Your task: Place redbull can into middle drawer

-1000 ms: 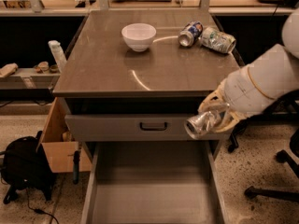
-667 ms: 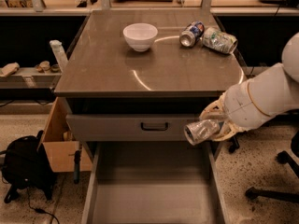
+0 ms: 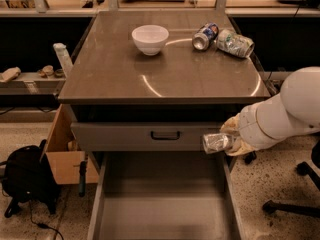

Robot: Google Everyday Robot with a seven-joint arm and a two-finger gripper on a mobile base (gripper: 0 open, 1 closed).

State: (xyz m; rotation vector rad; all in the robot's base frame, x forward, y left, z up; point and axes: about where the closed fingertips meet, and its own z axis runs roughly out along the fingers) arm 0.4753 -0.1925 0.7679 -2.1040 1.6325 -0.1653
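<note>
My gripper point(image 3: 231, 140) is at the right, in front of the cabinet, shut on the redbull can point(image 3: 216, 142). The can is slim and silvery and lies sideways, its end pointing left. It hangs over the right side of the middle drawer point(image 3: 160, 219), which is pulled out wide, grey, with a flat floor. My white arm point(image 3: 285, 114) comes in from the right edge.
On the counter top point(image 3: 115, 69) stand a white bowl point(image 3: 150, 38), a short blue-red-white can point(image 3: 205, 36) and a fatter greenish-silver can point(image 3: 235, 43), both lying down. A shut grey drawer front with a black handle point(image 3: 165, 135) is above the open drawer. A cardboard box point(image 3: 67, 156) and black bag point(image 3: 25, 181) sit left.
My gripper with the can has moved down and a little right, turning the can more level, closer over the open drawer's right side.
</note>
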